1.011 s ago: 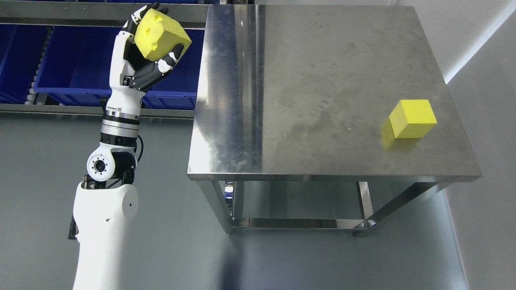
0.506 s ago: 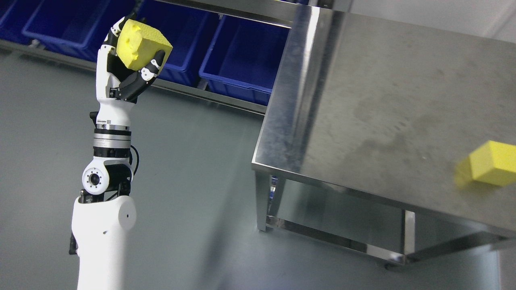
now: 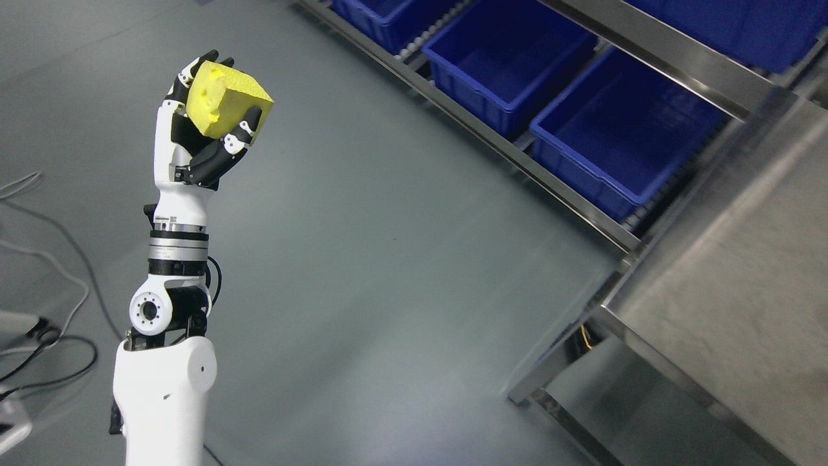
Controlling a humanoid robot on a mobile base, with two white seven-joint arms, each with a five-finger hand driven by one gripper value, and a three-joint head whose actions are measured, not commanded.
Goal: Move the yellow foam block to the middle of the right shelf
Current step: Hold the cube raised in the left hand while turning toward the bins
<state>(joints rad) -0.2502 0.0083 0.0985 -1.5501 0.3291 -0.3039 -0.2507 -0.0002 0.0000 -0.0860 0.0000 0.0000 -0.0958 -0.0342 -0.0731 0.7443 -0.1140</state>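
Note:
My left hand (image 3: pixel 210 116) is raised at the upper left of the head view, over the grey floor. Its fingers are curled around a yellow foam block (image 3: pixel 223 103), which sits tilted in the palm with a dented face toward me. The left arm comes up from the bottom left. A shelf rack (image 3: pixel 569 194) with blue bins (image 3: pixel 511 65) runs diagonally across the upper right. The right hand is out of view.
A steel table (image 3: pixel 744 304) fills the lower right corner, its near corner leg at the bottom. Cables (image 3: pixel 45 272) lie on the floor at the left edge. Grey floor lies between the arm and the rack.
The whole picture has swung: the camera turned left, so the table slid to the lower right and the second yellow block left the view. The left hand still holds its block the same way.

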